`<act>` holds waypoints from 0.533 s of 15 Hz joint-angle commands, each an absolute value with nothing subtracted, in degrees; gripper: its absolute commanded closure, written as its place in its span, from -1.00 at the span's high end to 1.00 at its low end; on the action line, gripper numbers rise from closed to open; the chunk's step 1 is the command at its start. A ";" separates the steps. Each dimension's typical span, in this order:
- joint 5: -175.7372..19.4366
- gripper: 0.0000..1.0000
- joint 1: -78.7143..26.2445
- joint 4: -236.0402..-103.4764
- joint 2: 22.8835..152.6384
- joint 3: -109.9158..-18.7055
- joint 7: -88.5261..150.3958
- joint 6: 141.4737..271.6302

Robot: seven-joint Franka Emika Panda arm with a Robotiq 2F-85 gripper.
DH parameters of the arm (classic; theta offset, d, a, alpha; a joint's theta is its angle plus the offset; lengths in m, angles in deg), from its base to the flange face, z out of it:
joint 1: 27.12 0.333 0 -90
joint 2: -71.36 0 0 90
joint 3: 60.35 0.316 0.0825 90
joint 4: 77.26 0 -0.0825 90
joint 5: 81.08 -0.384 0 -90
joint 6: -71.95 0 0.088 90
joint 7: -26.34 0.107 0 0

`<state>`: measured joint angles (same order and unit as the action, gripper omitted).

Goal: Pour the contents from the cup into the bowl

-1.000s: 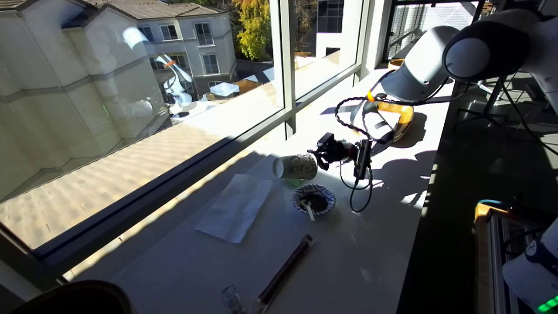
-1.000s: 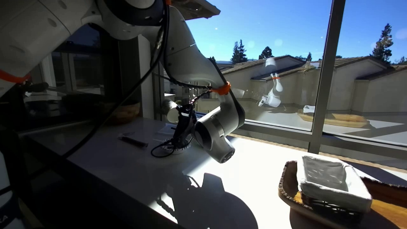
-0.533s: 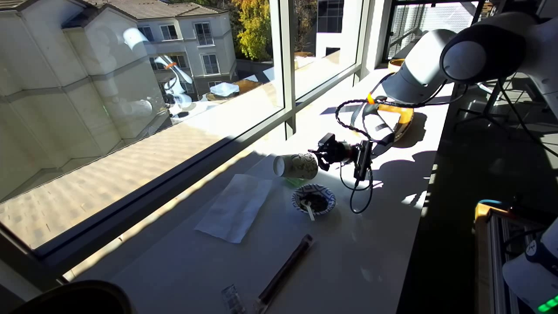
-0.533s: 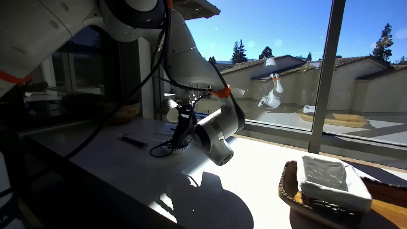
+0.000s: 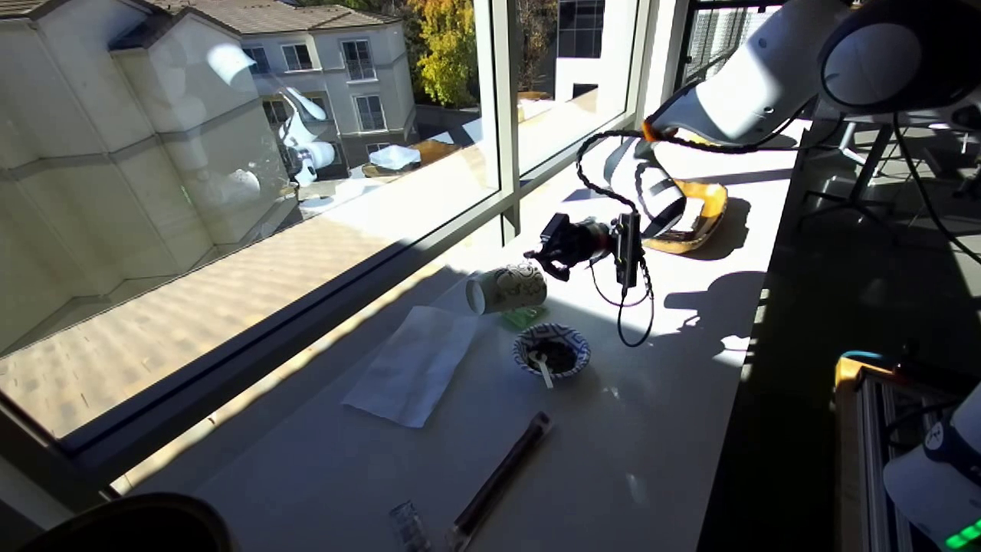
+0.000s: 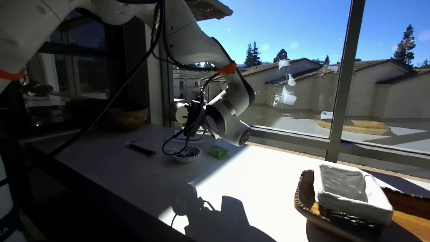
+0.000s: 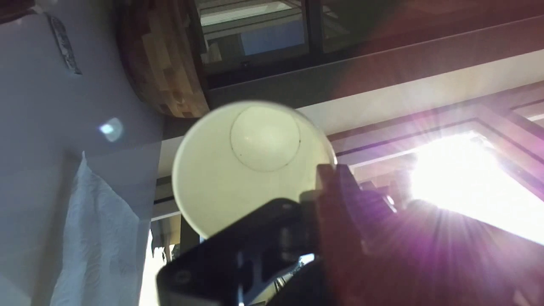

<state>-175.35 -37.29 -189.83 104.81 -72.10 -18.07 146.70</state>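
Observation:
The pale patterned cup hangs tilted on its side in the air, its base pointing away from the arm. My gripper is shut on the cup's rim. In the wrist view the fingertips pinch one side of the rim, and the cup's open mouth faces the camera. Its inside looks empty but for a few dark specks. The small bowl stands on the table, lower and nearer the camera than the cup. It has dark contents and a pale spoon. It also shows in an exterior view, but is out of the wrist view.
A green packet lies beside the bowl. A white napkin, a dark long package and a clear wrapper lie on the table. A wooden bowl and a tray with a white-lined basket stand farther off. Windows line one side.
My arm has risen with the cup and shifted slightly toward the window. The cup's mouth end now tilts higher than its base. More of the green packet shows.

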 commanded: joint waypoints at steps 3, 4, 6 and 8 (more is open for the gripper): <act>-164.41 -0.98 -30.98 -191.01 94.22 -71.28 -9.77 159.66; -162.15 -0.98 -30.14 -190.50 93.29 -70.63 -8.29 161.33; -157.66 -0.98 -28.58 -189.35 91.88 -69.17 -5.34 164.74; -152.62 -0.98 -27.42 -187.72 91.29 -67.71 -2.27 167.57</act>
